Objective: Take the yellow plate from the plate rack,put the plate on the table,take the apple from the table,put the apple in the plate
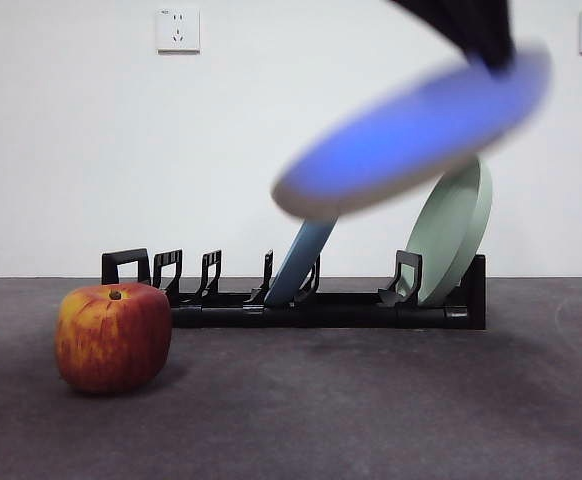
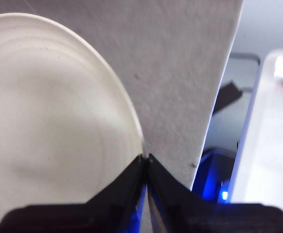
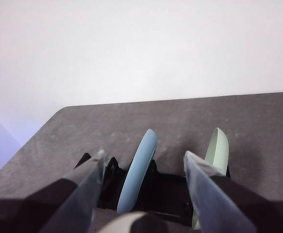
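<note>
The yellow plate (image 1: 411,135) hangs tilted and blurred in the air above the plate rack (image 1: 321,310); its underside looks bluish and its rim cream. My left gripper (image 1: 491,60) comes down from the top and is shut on the plate's rim. In the left wrist view the jaws (image 2: 145,158) pinch the cream plate (image 2: 49,121) at its edge. The apple (image 1: 111,338) sits on the table (image 1: 371,410) at the front left, apart from the rack. My right gripper (image 3: 144,155) is open and empty, facing the rack (image 3: 166,189).
A blue plate (image 1: 301,262) leans in the rack's middle and a pale green plate (image 1: 456,235) stands at its right end; both show in the right wrist view, blue plate (image 3: 136,174) and green plate (image 3: 218,150). A white wall stands behind.
</note>
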Controlling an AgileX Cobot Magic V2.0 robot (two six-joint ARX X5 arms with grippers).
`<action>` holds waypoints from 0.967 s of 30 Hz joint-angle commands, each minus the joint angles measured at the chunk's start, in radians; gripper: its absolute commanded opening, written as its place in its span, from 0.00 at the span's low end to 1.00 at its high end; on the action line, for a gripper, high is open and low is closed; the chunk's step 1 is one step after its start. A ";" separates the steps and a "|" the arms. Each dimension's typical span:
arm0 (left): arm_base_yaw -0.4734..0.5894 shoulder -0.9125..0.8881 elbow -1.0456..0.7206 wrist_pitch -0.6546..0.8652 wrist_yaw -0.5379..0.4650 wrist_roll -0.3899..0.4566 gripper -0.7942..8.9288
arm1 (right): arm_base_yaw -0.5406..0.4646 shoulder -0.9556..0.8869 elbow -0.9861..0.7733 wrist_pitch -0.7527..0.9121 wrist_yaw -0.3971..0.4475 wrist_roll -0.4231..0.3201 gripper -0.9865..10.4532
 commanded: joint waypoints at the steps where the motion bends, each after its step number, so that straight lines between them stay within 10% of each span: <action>1: -0.015 0.089 -0.017 0.010 -0.024 -0.006 0.07 | 0.000 0.003 0.004 -0.003 0.003 -0.008 0.33; 17: -0.040 0.360 -0.017 0.038 -0.122 -0.052 0.09 | 0.000 0.003 0.004 -0.006 0.003 -0.008 0.33; 23: -0.030 0.358 -0.017 0.013 -0.122 -0.085 0.38 | 0.000 0.006 0.004 -0.007 -0.002 -0.008 0.33; 29: -0.030 0.280 -0.017 0.030 -0.127 -0.103 0.38 | 0.001 0.010 0.004 -0.007 -0.004 -0.008 0.33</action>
